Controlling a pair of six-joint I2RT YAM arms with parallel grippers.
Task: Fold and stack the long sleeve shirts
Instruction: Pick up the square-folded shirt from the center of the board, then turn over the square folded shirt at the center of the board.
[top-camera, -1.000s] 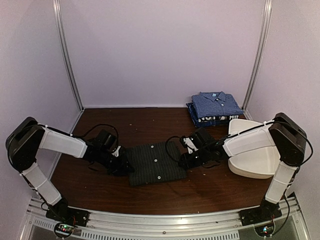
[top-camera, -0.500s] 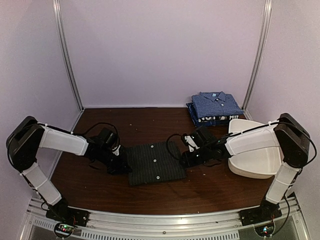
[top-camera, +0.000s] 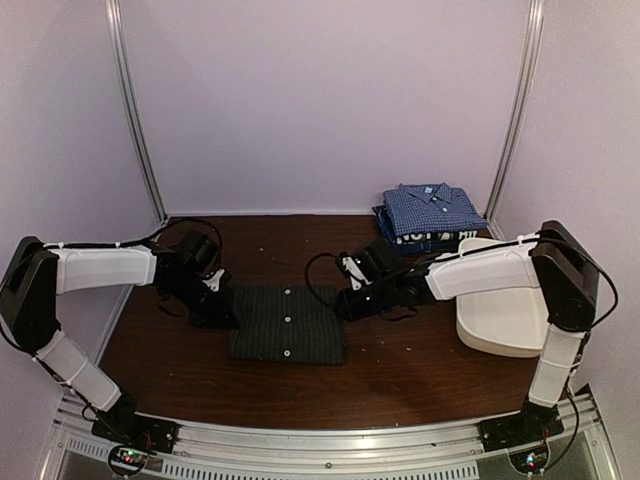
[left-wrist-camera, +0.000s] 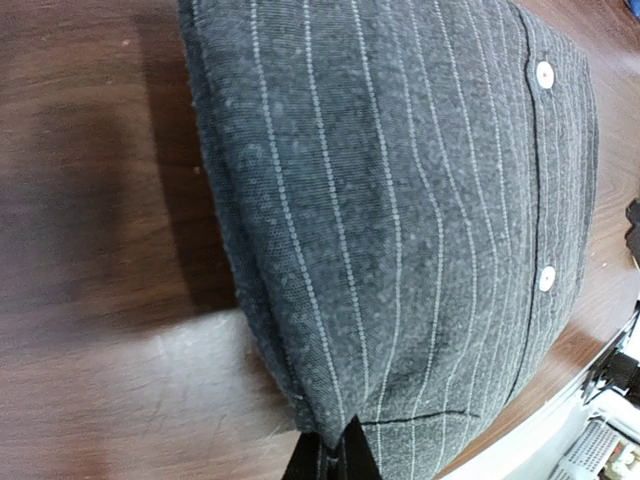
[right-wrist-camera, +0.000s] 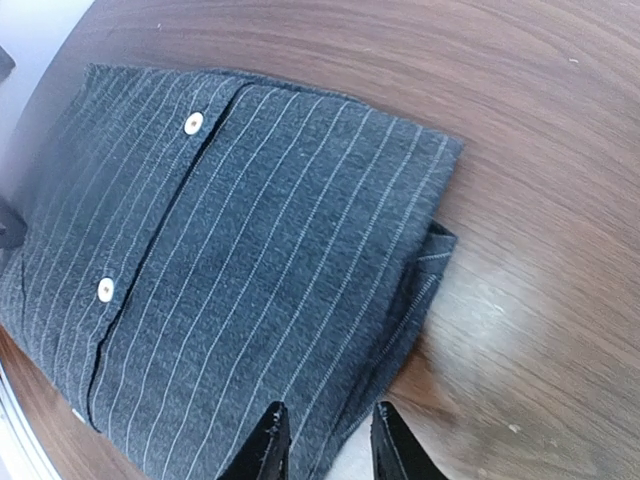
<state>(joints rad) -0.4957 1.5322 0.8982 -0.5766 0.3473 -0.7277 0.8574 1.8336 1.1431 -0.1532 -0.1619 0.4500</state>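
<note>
Folded charcoal shirt (top-camera: 287, 323) lies centre, long axis left-right, between the grippers: left gripper (top-camera: 228, 318) pinches its left edge, right gripper (top-camera: 343, 308) straddles its right edge, jaws apart, grip unclear; stack (top-camera: 432, 215) sits far-right, nearer the right gripper.

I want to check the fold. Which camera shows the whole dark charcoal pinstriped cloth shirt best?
The top external view: the whole dark charcoal pinstriped shirt is in frame. Both wrist views show its stripes closely but cut off part of it.
</note>
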